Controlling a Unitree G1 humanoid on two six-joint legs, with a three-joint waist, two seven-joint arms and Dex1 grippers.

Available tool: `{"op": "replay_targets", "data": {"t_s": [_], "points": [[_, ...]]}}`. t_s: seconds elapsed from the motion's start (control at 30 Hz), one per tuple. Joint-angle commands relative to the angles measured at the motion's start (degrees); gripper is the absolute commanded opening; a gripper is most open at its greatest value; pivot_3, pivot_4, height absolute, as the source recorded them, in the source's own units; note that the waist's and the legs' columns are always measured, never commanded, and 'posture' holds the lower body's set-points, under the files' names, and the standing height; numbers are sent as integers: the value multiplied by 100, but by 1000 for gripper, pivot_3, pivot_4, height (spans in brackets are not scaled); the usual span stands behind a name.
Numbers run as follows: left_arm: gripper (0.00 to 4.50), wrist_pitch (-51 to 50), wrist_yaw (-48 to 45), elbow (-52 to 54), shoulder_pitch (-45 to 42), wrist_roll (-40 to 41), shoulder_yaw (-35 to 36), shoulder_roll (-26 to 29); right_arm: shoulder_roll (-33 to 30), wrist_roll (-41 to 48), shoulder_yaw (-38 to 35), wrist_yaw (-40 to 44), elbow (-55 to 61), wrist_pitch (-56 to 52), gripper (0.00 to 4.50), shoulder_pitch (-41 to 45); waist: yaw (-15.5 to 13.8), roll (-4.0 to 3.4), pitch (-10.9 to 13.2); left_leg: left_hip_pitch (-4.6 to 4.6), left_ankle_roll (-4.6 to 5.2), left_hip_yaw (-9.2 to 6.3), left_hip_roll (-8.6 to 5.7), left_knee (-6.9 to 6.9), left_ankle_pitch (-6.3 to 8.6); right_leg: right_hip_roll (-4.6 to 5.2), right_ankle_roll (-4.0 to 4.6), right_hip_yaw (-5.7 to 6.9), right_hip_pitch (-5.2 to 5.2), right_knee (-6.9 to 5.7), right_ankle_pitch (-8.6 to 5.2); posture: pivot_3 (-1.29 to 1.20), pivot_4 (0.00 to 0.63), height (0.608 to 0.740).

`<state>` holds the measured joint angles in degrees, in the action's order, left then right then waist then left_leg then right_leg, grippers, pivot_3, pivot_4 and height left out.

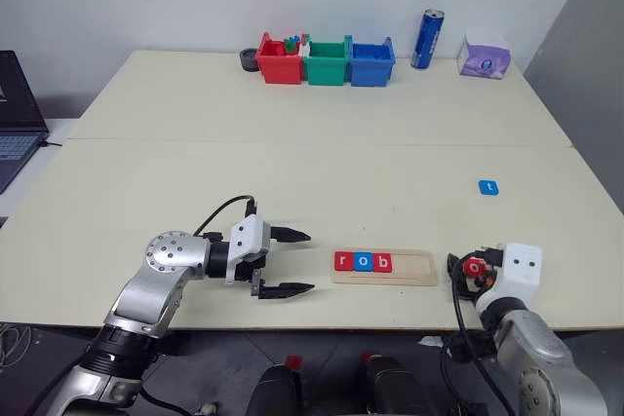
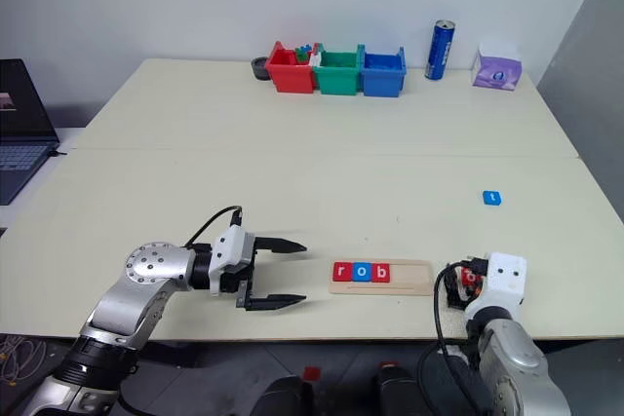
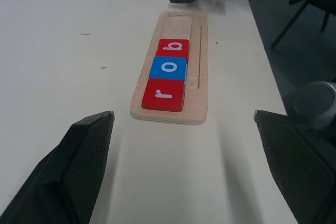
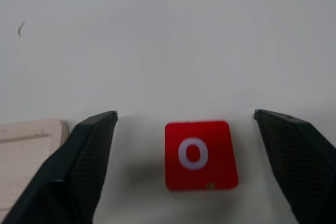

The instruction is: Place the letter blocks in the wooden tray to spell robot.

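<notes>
Right wrist view: red o tile [image 4: 199, 155] lies flat on the table between the right gripper [image 4: 185, 166]'s spread fingers, not touching either one, just past the wooden tray [image 4: 29, 132]'s end.
Left gripper [image 1: 289, 262]: wide open too, holding nothing, hovering just off the tray's other end.
Tray so far: r [image 3: 164, 94], o [image 3: 169, 67], b [image 3: 173, 48] sit in the groove, touching in a row, so three of five are done.
Still to go: second o, then the blue t tile [image 1: 488, 187], lying well apart, farther back on the table [image 1: 292, 163].
View differences: head views barely show the red o beneath the right wrist; left wrist view reads the tray letters clearly.
Far edge: red, green and blue bins [image 1: 327, 60], not part of this.
</notes>
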<state>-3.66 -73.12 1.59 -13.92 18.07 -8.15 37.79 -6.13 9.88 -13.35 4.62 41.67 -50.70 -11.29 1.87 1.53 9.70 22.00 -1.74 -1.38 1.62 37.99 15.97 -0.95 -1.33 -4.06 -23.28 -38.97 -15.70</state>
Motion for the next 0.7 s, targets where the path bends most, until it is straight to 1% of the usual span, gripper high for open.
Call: {"op": "replay_targets", "data": {"t_s": [0.03,0.07,0.13,0.2,0.27,0.33,0.4,0.47,0.57,0.7], "points": [[4500,114,23,49,35,6,34,-14,-788,145,-364,544,190,105,4468,127,-2,-1,1,0,0,1,-3,0,0,1,0,-1,0,0,0,0,150,740],[4500,120,24,43,35,0,33,-17,-1084,226,-375,802,137,147,4468,126,-2,0,0,0,0,2,-3,0,0,1,-1,1,0,1,0,0,150,740],[4500,130,29,29,28,-12,28,-26,-1758,665,-463,1691,-10,136,4468,118,0,-3,2,2,0,4,-1,-2,0,-2,-1,5,0,1,-1,0,150,740],[4500,122,40,21,-5,-29,2,-53,-2811,1005,-366,2961,-166,367,4468,-33,-1,-4,4,1,1,4,-2,-2,0,-7,0,7,1,-1,-1,0,150,740],[4500,99,43,26,-41,-46,-20,-79,-3684,942,-212,3749,-515,788,4468,-99,-2,-7,8,0,1,7,-4,-1,1,-9,0,9,4,1,-1,0,150,740],[4500,69,45,44,-66,-52,-34,-92,-4233,843,-77,4183,-919,1179,4468,-56,-3,4,12,-1,1,9,-7,0,0,-10,-1,12,8,2,0,0,150,740],[4500,33,51,72,-91,-47,-44,-92,-4608,822,64,4561,-1318,1471,4468,61,-4,6,13,-2,1,10,-8,3,0,-12,-1,12,9,1,0,0,150,740],[4500,8,57,84,-113,-44,-42,-91,-4847,728,252,4823,-1757,1767,4468,256,-3,8,14,-1,1,11,-7,4,0,-14,-1,12,8,1,0,0,150,740],[4500,0,59,112,-87,-31,-18,-68,-5029,527,591,5113,-2393,2232,4468,641,1,9,16,-2,1,12,-6,4,0,-14,-1,11,8,0,1,0,150,740],[4500,6,57,124,-59,-31,-1,-37,-5189,350,975,5461,-2999,2483,4468,1154,-5,9,17,-1,1,11,-5,4,0,-13,-1,11,7,0,1,0,150,740]]}}
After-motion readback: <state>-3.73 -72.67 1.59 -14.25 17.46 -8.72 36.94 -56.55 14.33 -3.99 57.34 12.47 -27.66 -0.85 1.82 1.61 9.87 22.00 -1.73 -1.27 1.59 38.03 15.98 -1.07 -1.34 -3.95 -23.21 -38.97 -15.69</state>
